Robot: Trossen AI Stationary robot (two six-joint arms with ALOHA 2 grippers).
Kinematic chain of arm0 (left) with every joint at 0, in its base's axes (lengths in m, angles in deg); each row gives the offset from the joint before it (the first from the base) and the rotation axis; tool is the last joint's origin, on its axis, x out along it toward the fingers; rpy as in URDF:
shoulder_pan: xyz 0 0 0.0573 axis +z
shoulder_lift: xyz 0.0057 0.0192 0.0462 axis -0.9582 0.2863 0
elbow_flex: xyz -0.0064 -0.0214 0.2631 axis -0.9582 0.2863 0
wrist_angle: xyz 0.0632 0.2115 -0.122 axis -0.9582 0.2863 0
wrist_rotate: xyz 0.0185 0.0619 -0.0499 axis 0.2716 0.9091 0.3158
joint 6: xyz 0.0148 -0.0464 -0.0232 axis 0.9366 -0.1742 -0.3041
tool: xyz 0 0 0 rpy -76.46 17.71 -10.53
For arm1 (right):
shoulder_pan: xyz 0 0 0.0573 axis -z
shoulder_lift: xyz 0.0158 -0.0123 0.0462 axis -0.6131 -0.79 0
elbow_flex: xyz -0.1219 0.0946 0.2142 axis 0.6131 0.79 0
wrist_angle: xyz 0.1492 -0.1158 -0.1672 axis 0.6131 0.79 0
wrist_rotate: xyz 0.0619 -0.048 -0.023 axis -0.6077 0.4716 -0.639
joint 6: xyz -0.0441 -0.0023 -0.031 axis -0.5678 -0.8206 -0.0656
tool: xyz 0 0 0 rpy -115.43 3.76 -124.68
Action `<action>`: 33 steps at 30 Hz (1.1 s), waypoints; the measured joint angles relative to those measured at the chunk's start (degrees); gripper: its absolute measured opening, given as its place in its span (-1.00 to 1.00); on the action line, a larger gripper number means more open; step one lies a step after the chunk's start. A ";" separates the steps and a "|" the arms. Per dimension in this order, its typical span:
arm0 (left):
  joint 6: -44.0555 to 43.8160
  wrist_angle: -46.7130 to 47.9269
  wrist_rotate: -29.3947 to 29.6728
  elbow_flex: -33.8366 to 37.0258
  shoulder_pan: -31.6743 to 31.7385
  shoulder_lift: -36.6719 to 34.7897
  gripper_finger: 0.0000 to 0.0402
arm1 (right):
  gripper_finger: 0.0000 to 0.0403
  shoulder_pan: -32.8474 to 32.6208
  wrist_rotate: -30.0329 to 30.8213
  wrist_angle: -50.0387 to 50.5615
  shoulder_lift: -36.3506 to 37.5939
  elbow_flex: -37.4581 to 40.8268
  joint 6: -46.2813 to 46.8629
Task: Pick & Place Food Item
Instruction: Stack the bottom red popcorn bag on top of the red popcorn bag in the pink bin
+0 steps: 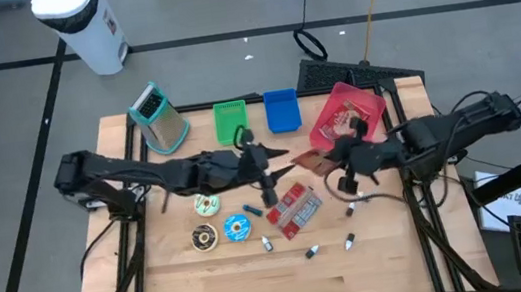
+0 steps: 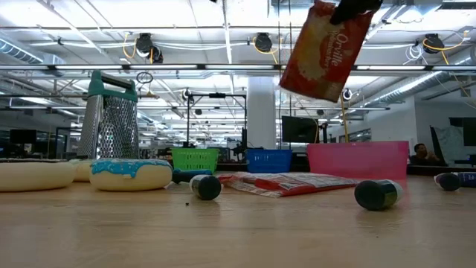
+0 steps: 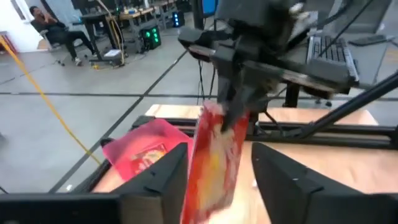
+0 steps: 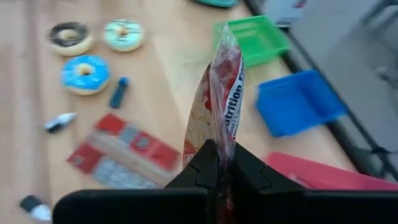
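Note:
A red popcorn packet hangs high above the table's middle, with my right gripper shut on it. In the high view the packet shows between the two arms. My left gripper is open and level, its fingers near the packet. In the high view my left gripper comes from the left and my right gripper from the right. My right gripper pinches the packet's top end between its two shut fingers, slanting down from the table's right side. The packet hangs below the fingers, tilted and clear of the table. My left gripper's fingers flank the packet; I cannot tell whether either finger touches it.
A pink bin, a blue bin and a green bin line the far edge beside a metal grater. Doughnuts, a flat red packet and several small markers lie in the middle.

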State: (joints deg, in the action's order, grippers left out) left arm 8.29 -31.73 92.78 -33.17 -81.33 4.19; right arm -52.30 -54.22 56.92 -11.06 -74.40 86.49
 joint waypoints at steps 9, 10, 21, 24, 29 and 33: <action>-3.14 13.40 0.02 -0.02 0.04 -6.14 0.11 | -0.98 13.71 3.55 11.57 7.28 0.00 0.94; -2.90 13.51 0.04 -0.03 0.04 -6.18 0.11 | -0.98 16.11 3.53 12.81 7.41 0.00 0.57; -3.06 3.48 0.73 11.92 0.33 -11.33 0.11 | -0.98 42.99 -15.91 9.12 4.37 3.04 -13.51; -3.26 -2.57 1.84 19.87 0.33 -17.82 0.11 | -0.97 47.73 -21.66 6.43 3.11 3.75 -16.44; -6.58 -11.82 2.57 31.55 0.33 -27.20 0.11 | -0.97 54.35 -26.44 4.35 1.69 4.04 -19.07; -10.28 -14.21 2.56 37.73 0.33 -32.57 0.11 | -0.97 58.25 -30.51 3.62 0.23 4.79 -19.32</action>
State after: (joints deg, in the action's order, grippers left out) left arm -1.99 -45.95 95.34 4.56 -81.00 -28.38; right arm 5.94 -84.73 60.54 -10.83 -69.61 67.17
